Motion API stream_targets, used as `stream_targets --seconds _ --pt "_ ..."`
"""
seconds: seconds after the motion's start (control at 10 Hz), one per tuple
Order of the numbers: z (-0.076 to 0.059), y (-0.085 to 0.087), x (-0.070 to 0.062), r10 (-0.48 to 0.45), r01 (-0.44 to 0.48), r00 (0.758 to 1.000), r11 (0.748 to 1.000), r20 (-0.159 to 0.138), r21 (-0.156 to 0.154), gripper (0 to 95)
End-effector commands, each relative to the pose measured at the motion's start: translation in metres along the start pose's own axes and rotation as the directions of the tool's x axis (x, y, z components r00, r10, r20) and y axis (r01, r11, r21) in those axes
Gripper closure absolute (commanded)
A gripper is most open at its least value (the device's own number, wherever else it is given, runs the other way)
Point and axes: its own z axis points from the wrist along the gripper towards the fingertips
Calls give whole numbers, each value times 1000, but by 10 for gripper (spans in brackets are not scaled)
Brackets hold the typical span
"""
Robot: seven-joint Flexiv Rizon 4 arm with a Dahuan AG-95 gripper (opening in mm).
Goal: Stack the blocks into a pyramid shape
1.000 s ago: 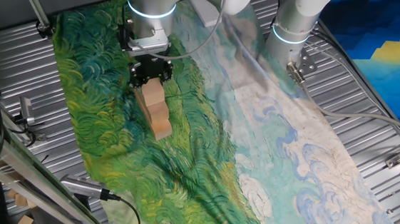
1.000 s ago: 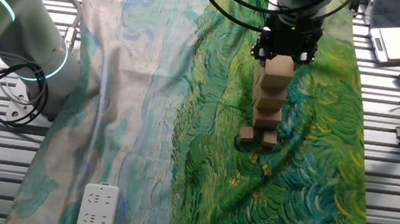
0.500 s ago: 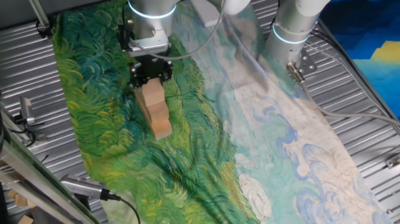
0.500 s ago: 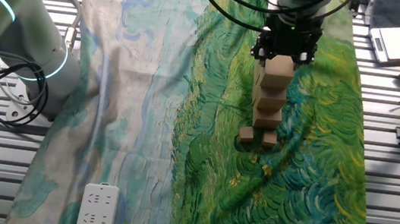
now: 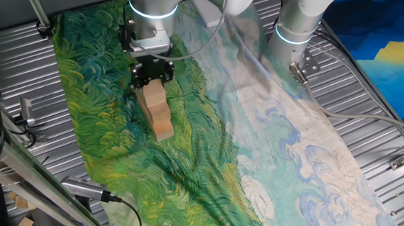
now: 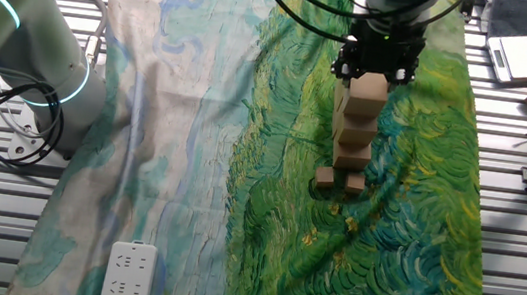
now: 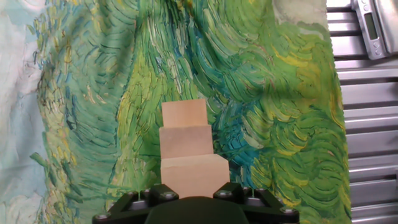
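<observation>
Nearest the hand camera, the gripper (image 7: 194, 198) sits directly above the top block (image 7: 194, 174), whose near face fills the gap at the black base; the fingertips themselves are out of sight in every view, so whether the jaws pinch the block or have let go cannot be told. Below it the blocks (image 6: 354, 129) descend in a stepped line: one under the top cube, another under that, then a lower row on the painted cloth (image 5: 206, 157). The stack (image 5: 156, 109) stands toward the green edge of the cloth, well away from the pale blue side. The axis that matters is vertical; any lift or release should run straight along it, since a sideways drag would likely topple the stack
</observation>
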Motion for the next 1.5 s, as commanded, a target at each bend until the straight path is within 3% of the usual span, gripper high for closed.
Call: stream_targets --seconds 0.1,0.2,0.4,0.6,0.7,1.1,1.5 --pt "0 1 0 3 -3 1000 1000 0 0 570" --pt "0 1 0 1 -1 1000 1000 3 1 570" --pt "0 2 -1 -3 3 1000 1000 11 0 190" --pt "-1 2 -1 -4 4 1000 1000 10 0 190" --pt "-1 2 -1 -6 6 1000 1000 11 0 0" --pt "-5 3 -5 13 -13 1000 1000 12 -13 0" --pt "-26 -4 -19 45 -45 999 998 1 -36 0"
